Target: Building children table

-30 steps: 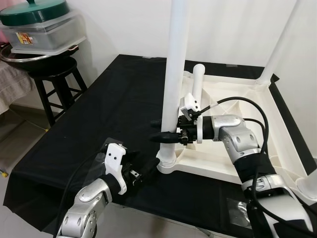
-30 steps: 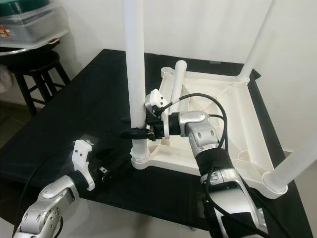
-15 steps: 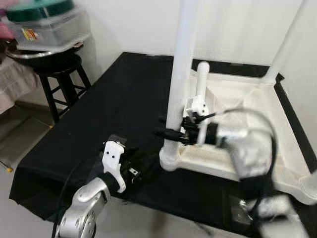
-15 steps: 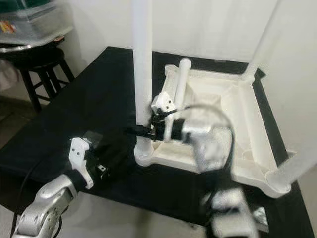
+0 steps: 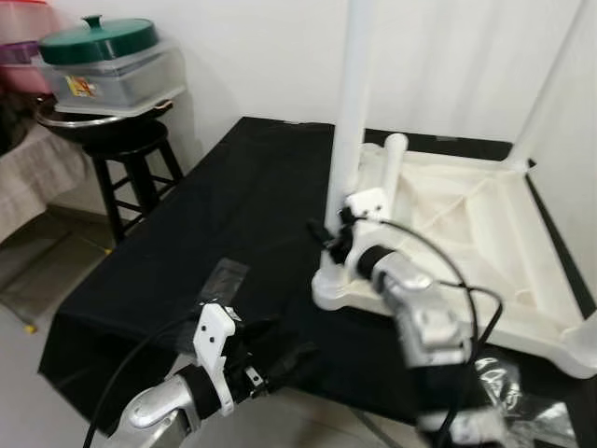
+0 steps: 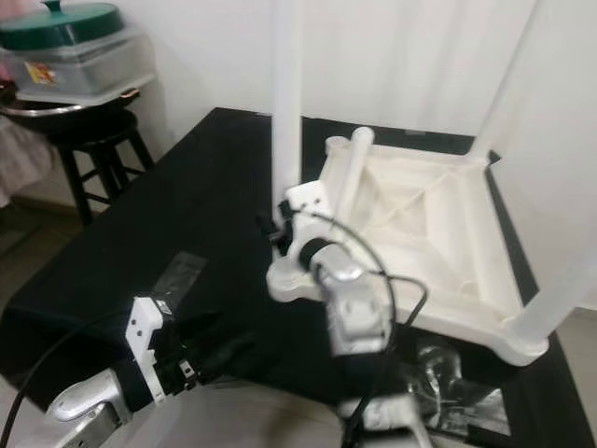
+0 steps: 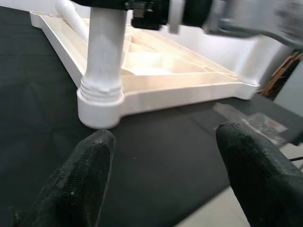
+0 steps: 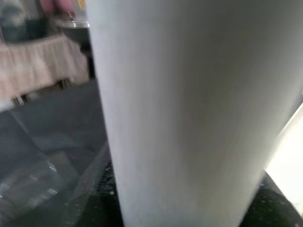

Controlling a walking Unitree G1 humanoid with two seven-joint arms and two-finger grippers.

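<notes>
White tabletop (image 5: 485, 233) lies upside down on the black cloth (image 5: 215, 233); the near-corner leg (image 5: 350, 121) stands upright in its socket; a loose leg (image 5: 390, 161) lies just behind it. Right gripper (image 5: 328, 245) is closed around the upright leg low down, the leg pressed between its fingers. Left gripper (image 7: 163, 156) hovers over the cloth's near edge, fingers (image 7: 85, 175) spread wide, holding nothing; a plastic bag (image 5: 224, 277) lies nearby.

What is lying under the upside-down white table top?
A black cloth spreads under the white table top and reaches past it on the near and left sides. What the cloth itself lies on is covered.
</notes>
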